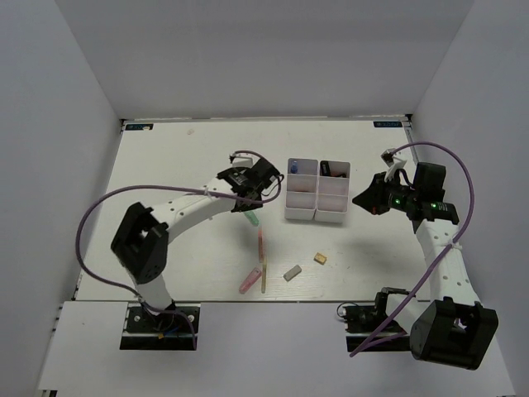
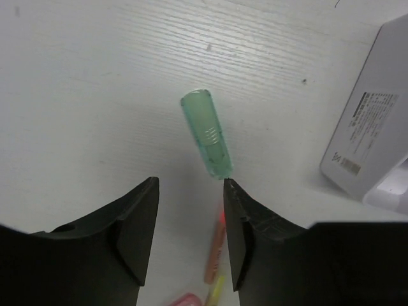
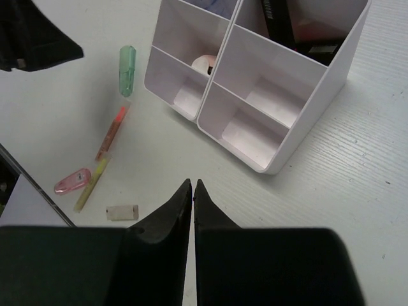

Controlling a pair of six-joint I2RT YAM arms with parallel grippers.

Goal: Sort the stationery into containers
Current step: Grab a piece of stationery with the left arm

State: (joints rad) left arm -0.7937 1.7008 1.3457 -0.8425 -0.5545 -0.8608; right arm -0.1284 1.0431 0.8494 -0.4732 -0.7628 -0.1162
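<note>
Green marker (image 2: 205,134) before spread left jaws | pink stick (image 2: 215,255) part-hidden | right jaws pressed together

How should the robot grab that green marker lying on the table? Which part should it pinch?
Probably pinch the green marker around its middle, coming straight down from above. It lies flat on the table, long and thin, with bare space along both long sides for the fingers. The open left gripper faces it, turned so it would close across the narrow width.
</note>
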